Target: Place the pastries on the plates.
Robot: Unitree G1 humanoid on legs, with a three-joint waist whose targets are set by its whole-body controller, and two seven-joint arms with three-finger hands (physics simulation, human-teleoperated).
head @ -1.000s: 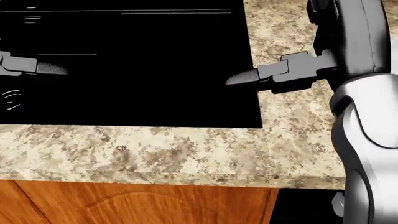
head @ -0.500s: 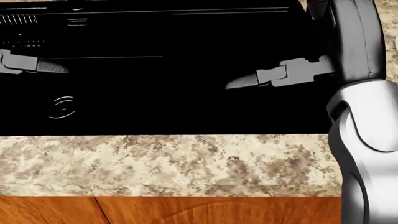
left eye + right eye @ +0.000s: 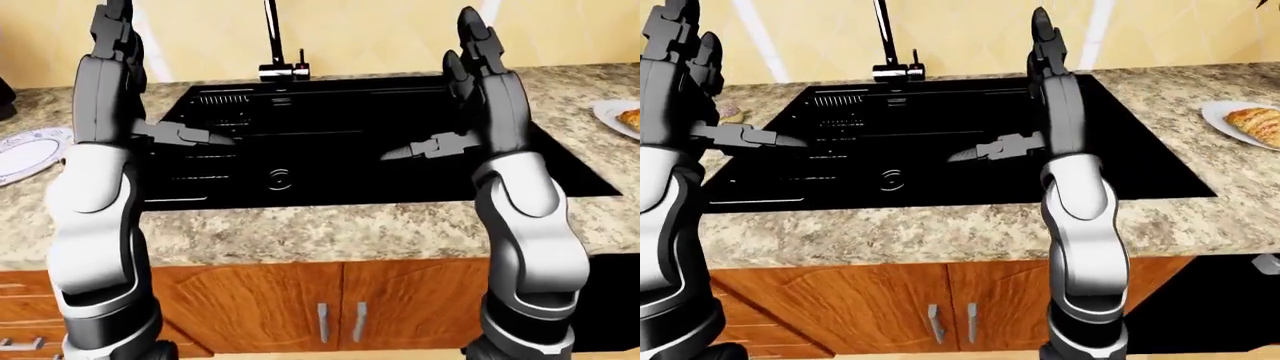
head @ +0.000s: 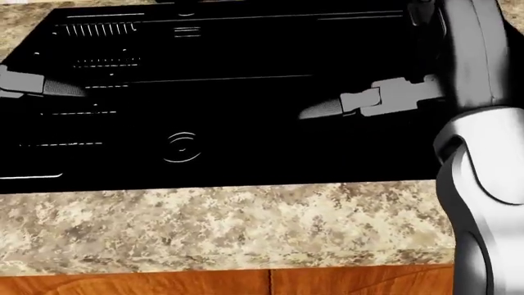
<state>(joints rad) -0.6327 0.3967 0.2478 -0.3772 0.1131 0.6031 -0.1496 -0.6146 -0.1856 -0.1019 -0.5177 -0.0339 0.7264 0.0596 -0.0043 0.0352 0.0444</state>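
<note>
**Over the sink, both hands raised and empty**

Above the black sink (image 3: 400, 135) the right hand (image 3: 1045, 37) and left hand (image 3: 112, 30) stand upright with fingers released — neither holds anything. Outward, a plate (image 3: 1230, 120) at the right-eye view's right edge carries a pastry (image 3: 1258, 121), so that one looks done. At the left edge of the left-eye view lies an empty plate (image 3: 30, 154). Judging by this, the robot is between steps; next it must find another pastry — a small brownish thing (image 3: 732, 114) beside the left arm may be one, too hidden to tell.
</note>
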